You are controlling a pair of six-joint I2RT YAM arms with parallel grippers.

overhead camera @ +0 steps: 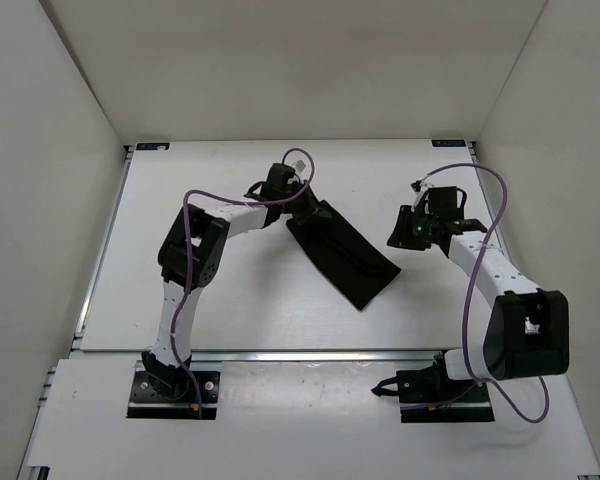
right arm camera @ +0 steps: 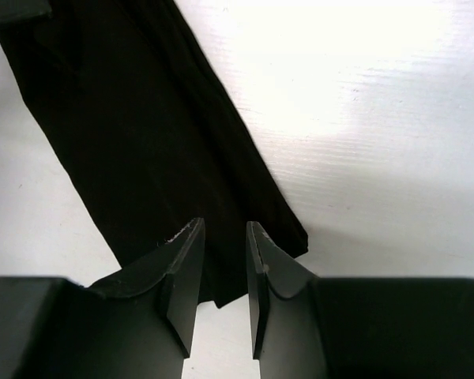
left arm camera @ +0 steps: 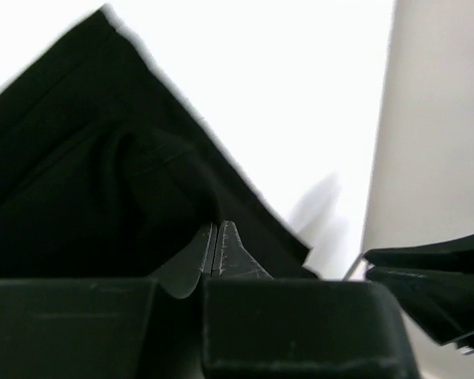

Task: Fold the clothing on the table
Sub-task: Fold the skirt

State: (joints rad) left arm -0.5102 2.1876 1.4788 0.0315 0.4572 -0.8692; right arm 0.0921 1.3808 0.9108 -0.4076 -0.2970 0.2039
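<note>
White surface (overhead camera: 230, 310): you see the black clothing (overhead camera: 345, 255) lying diagonally at centre. Left claw (left arm camera: 217, 241) is closed, pinching its far end. Right claw (right arm camera: 225, 229) is narrowly parted above the other end.

We see the clothing (overhead camera: 342, 255) as plain black, with no print or mark. The desk (overhead camera: 230, 310) is plain white, and so are the walls (overhead camera: 280, 70). The left arm (overhead camera: 242, 218) and right arm (overhead camera: 485, 268) show white links and black joints, with purple cables (overhead camera: 495, 215). The left gripper (left arm camera: 218, 229) and right gripper (right arm camera: 225, 227) are black. A small green light (overhead camera: 421, 229) glows on the right wrist.
</note>
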